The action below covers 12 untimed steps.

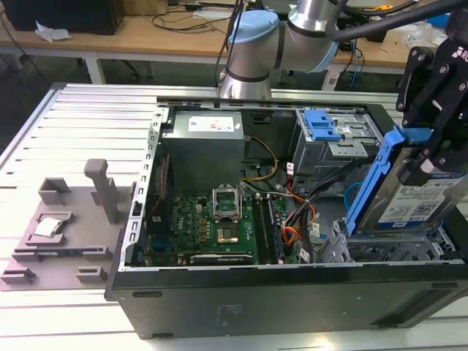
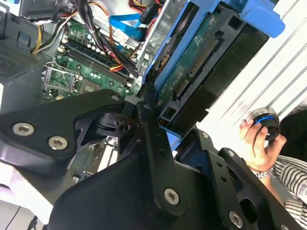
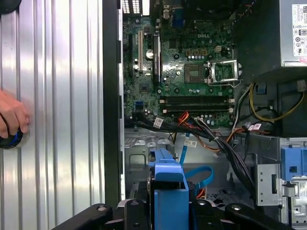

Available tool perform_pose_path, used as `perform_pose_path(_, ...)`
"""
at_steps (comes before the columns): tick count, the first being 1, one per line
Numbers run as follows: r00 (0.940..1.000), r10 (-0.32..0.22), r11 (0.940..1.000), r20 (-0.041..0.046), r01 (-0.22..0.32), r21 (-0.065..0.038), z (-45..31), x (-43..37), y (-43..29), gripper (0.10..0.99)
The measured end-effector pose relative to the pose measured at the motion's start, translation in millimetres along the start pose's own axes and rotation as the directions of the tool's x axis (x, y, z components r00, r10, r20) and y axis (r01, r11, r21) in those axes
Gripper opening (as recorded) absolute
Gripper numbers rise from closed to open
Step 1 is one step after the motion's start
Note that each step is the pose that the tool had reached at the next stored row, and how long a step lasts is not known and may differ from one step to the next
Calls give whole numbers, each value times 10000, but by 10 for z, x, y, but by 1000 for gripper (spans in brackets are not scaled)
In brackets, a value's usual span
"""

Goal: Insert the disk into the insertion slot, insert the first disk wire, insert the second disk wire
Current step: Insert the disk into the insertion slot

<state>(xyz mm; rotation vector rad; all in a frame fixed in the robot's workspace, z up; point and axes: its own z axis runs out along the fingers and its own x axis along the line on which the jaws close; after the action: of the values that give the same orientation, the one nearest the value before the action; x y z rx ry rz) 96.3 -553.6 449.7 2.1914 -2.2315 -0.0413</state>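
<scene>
Exterior view's near edge is taken up by the black side wall of an open computer case (image 1: 256,300), which lies on a slatted aluminium worktop (image 1: 73,124). At the lower left of that frame, a grey fixture plate (image 1: 66,227) with an upright post rests on the worktop beside the case.

Just behind the case wall, low at the exterior view's right, sits the insertion slot (image 1: 340,247), a silver perforated cage. The disk (image 1: 413,201) stands tilted in it. Its lower end is down in the cage mouth, and its upper end, framed by the blue carrier, leans up toward the exterior view's right, so it is not lying flat in the cage.

The black end effector (image 1: 430,157) reaches down from the upper right corner and is clamped narrow on the disk's upper end. In the first wrist view the blue carrier handle sits between its black fingers (image 3: 136,213). In the second wrist view a person's hand (image 2: 252,141) holds a round blue-ringed knob (image 2: 266,120) over the worktop outside the case.

Farther in, the green motherboard (image 1: 205,227) fills the middle of the case. A loose bundle of red, orange and black wires (image 1: 292,219) lies between it and the cage. A blue flat cable (image 1: 354,196) curves just beside the disk.

Beyond the motherboard stands the grey power supply (image 1: 205,142). To the exterior view's right of it is a taller metal bay carrying a blue latch (image 1: 322,124).

Behind the case, at top centre, rise the silver and pale blue joints of the robot arm (image 1: 256,44). A wooden bench (image 1: 146,33) strewn with cables runs along the top of the frame.
</scene>
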Motion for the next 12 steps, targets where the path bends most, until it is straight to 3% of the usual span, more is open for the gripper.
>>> perform_pose_path(5, 10000, -3, 10000, 17, 3, 0, 76, -53, 17, 365)
perform_pose_path(12, 10000, -1, 10000, 13, 1, -3, 197, -54, 24, 365)
